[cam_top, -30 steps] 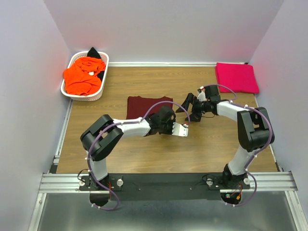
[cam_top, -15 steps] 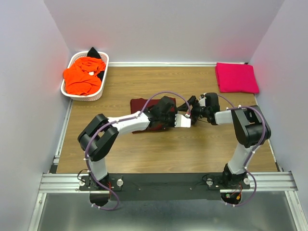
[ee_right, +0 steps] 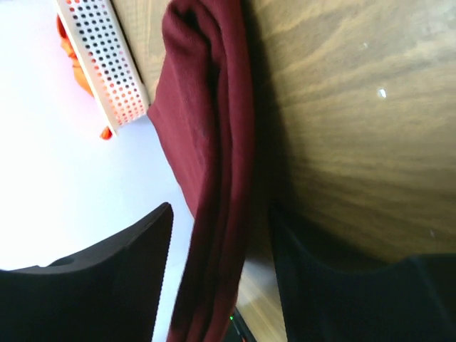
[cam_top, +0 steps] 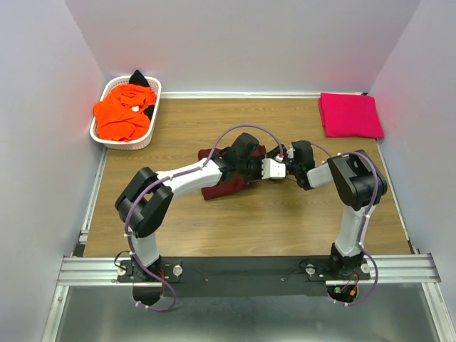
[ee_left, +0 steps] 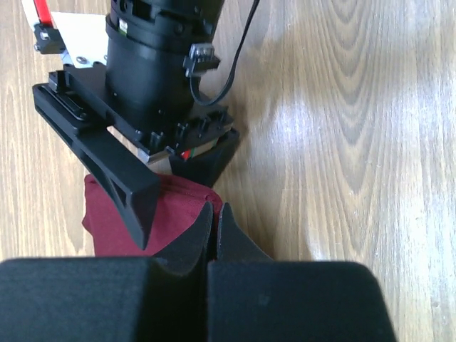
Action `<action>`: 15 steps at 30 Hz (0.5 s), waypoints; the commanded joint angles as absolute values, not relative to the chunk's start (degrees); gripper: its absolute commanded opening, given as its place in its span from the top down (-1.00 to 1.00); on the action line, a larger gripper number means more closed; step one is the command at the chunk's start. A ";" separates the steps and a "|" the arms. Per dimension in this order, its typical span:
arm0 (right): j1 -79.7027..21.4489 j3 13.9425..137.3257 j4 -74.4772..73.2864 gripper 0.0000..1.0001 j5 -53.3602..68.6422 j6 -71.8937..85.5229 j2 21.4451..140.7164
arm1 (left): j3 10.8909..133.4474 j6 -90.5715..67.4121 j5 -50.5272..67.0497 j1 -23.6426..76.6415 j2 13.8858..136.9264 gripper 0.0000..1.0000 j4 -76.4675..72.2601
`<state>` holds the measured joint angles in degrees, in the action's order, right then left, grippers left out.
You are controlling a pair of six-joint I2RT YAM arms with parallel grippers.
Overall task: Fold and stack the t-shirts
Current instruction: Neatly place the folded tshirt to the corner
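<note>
- maroon shirt [cam_top: 222, 187]: plain dark maroon
- pink shirt [cam_top: 349, 114]: plain bright pink
- orange shirt [cam_top: 120, 114]: plain vivid orange
- black shirt [cam_top: 137, 76]: plain black
- basket [cam_top: 128, 143]: white, dotted all over with small holes
- table [cam_top: 285, 221]: mid-brown wood with streaky grain
- arms [cam_top: 189, 182]: white links, black joints
- cables [cam_top: 246, 130]: purple
- walls [cam_top: 235, 43]: pale lilac-grey, tinged red beside the basket and the pink shirt
- rail [cam_top: 92, 267]: silver

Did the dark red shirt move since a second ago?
Yes. The dark red shirt has shifted a little away from the white basket, toward the near edge of the table, and is bunched up instead of flat.
</note>
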<state>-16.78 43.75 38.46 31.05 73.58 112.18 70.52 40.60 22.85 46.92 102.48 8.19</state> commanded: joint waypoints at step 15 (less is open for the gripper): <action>-18.46 47.99 41.04 0.23 17.49 74.62 118.47 | 74.53 35.42 27.25 46.67 105.91 1.00 7.12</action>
<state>-17.80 46.89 41.08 22.20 75.46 116.22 72.49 37.10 24.69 46.83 104.60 8.27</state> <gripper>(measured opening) 0.407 0.014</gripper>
